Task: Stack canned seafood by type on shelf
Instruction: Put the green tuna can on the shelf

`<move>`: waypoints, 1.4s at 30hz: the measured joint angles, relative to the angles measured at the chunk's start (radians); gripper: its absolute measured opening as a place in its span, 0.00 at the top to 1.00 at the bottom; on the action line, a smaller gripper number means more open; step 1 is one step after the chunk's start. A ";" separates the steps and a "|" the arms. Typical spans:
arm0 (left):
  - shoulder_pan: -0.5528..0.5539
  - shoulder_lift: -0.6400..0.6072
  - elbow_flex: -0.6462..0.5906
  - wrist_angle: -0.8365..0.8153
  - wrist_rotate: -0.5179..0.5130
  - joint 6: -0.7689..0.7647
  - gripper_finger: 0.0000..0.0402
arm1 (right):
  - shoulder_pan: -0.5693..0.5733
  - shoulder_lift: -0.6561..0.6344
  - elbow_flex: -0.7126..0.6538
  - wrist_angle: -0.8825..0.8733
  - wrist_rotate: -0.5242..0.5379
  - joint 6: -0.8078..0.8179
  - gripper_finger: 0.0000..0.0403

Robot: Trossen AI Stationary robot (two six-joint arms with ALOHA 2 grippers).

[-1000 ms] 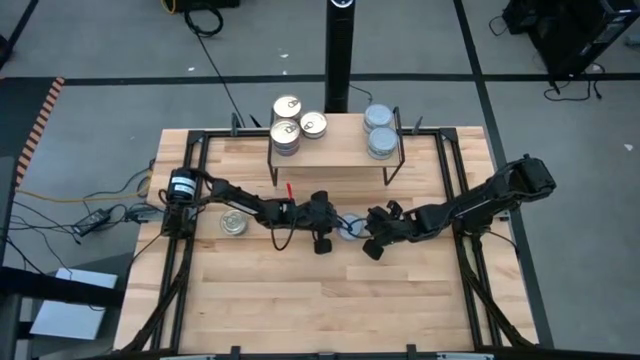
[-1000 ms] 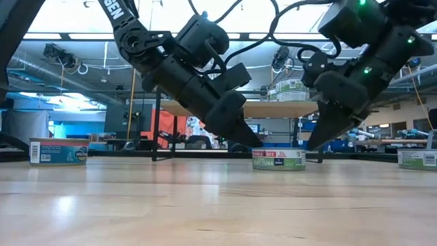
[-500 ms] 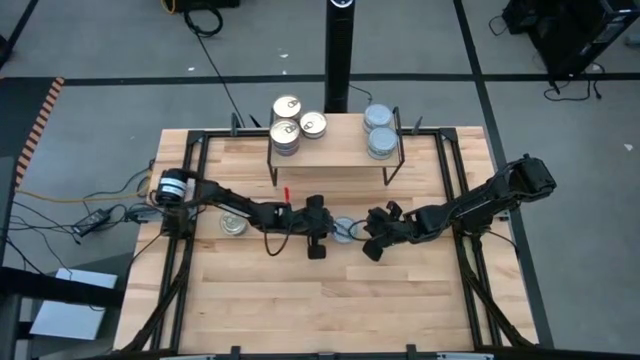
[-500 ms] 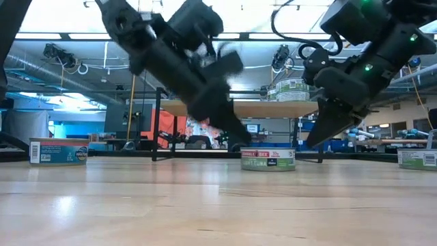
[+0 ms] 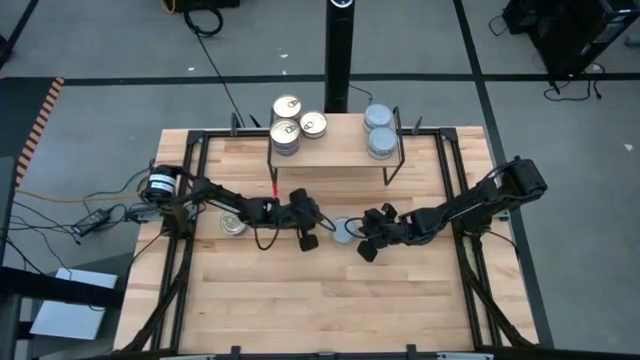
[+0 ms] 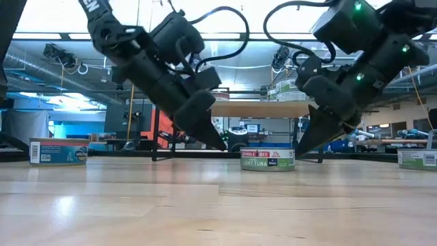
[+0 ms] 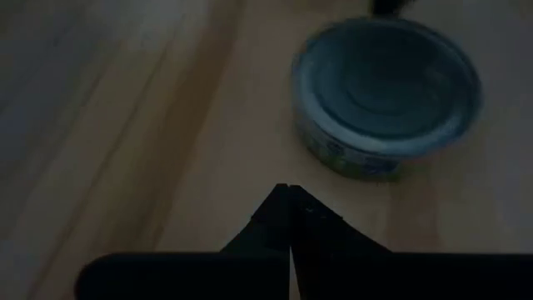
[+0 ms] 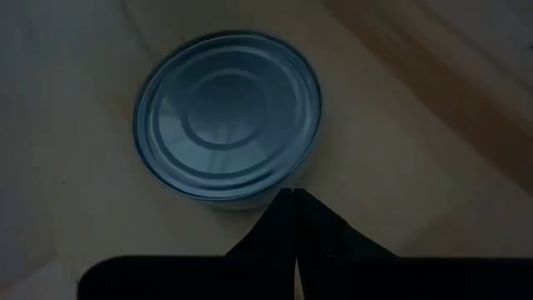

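Observation:
A flat tin with a blue-grey top stands on its base on the table's middle, between my two grippers. My left gripper is shut and hovers a short way to the tin's left, slanting down, clear of it. My right gripper is shut too, with its tip low at the tin's right side. On the shelf at the far edge stand gold-topped tins on the left and blue-grey-topped tins on the right. My right gripper slants down from the table's right, and its shut fingertips stand right at the tin's side wall. Whether they touch it I cannot tell. The tin sits flat on the table.
One more tin stands on the table at the left, behind my left arm. Another tin shows at the far right in the low view. The shelf's black legs stand just beyond the grippers.
My left gripper has drawn back toward the table's left edge, away from the blue-grey tin, rolling a little and staying shut. The tin has slid a short way toward the left and now stands still, flat on the table.

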 joint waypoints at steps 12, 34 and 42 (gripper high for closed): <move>0.031 0.051 -0.056 0.166 0.138 -0.035 1.00 | -0.028 0.076 0.001 0.154 -0.052 -0.017 0.98; 0.027 0.046 0.027 0.197 0.153 -0.018 1.00 | -0.037 0.138 -0.001 0.211 -0.087 -0.028 0.98; 0.024 0.045 0.039 0.242 0.185 -0.018 1.00 | -0.065 0.137 -0.002 0.214 -0.107 -0.052 0.98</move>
